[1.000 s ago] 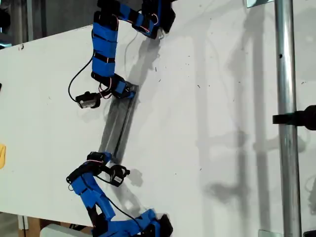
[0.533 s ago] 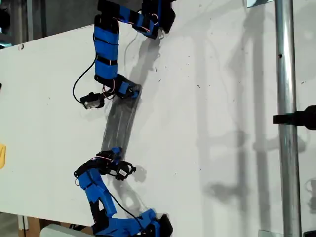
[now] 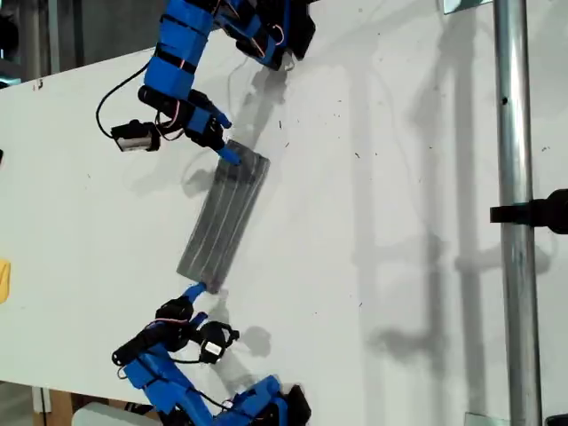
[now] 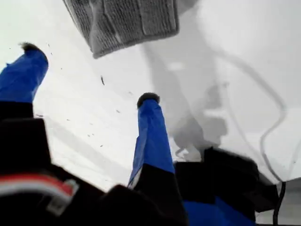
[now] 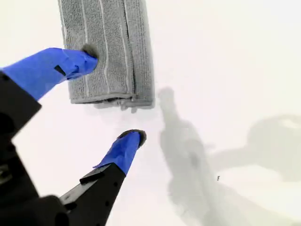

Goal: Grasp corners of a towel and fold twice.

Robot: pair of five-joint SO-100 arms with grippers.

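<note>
The first hand [image 4: 89, 73] stands spread, its two blue fingers well apart and nothing between them, above the bare white desk [image 4: 225, 56]. One short end of the towel [image 4: 127, 21] lies just beyond the fingertips, apart from both. The second hand [image 5: 112, 98] is also spread. One of its blue fingers [image 5: 70, 63] reaches over the near short end of the towel [image 5: 106, 52], though whether it touches the cloth cannot be told. The other finger points at bare desk just off that end, so the hand pinches nothing. The towel is folded into a narrow grey strip with thin pale stripes running along its length, and layered edges show at the end by the second hand. In the exterior view the towel [image 3: 226, 222] lies flat on the desk [image 3: 373, 222] as a slanted strip between two blue arms. One arm [image 3: 177, 62] comes in from that view's top with a blue tip at the strip's upper end. Another arm [image 3: 169, 364] comes in from that view's bottom with a blue tip just beside the strip's lower end. Farther toward the exterior view's right a metal pole [image 3: 515, 133] crosses the scene, with a black clamp [image 3: 537, 213] on it.
</note>
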